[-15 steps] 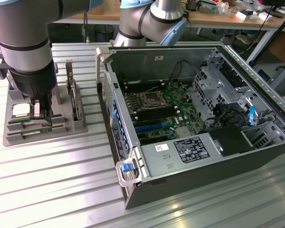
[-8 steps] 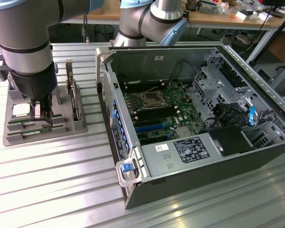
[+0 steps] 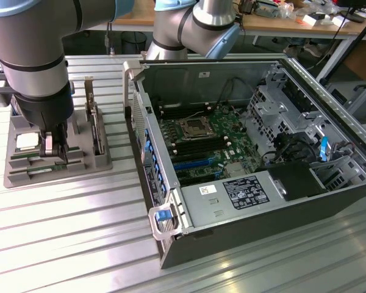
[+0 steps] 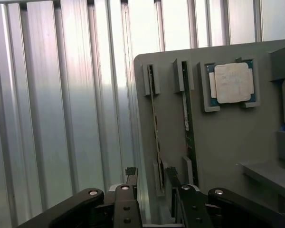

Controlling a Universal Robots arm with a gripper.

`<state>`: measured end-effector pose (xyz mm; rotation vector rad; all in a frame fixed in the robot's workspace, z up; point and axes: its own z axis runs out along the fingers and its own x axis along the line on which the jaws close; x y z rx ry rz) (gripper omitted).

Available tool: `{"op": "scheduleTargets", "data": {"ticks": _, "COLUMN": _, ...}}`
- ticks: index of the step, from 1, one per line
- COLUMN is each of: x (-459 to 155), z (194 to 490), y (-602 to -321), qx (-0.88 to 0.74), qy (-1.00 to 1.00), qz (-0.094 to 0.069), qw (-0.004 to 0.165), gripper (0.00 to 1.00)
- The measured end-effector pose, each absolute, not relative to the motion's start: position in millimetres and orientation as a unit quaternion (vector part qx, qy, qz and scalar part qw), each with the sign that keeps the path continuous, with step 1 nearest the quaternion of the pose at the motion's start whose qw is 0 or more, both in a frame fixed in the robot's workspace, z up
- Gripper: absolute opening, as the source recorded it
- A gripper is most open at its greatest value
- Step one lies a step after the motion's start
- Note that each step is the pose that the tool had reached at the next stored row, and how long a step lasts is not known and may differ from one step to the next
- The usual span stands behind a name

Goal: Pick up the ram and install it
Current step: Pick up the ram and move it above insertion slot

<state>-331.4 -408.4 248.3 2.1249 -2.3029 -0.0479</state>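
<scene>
the end effector [image 4: 152,175] is hanging released, jaws part open, over a flat grey tray [image 4: 228,142] that is holding two thin ram strips [image 4: 189,133] on edge and one square silver processor chip [image 4: 233,83].

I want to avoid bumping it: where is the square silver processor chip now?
The processor chip lies flat in a pocket of the grey holder at the exterior view's left, close beside the gripper, apart from the open computer case.

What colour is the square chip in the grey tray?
The processor chip is silvery on top with a green border, clearest in the wrist view.
</scene>
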Motion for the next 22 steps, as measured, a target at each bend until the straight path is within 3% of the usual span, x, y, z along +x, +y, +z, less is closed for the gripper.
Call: {"op": "scheduleTargets", "data": {"ticks": 22, "x": -338, "z": 236, "y": -408, "qx": 0.680, "qy": -0.733, "qz": -0.015, "qw": 0.004, "gripper": 0.36}}
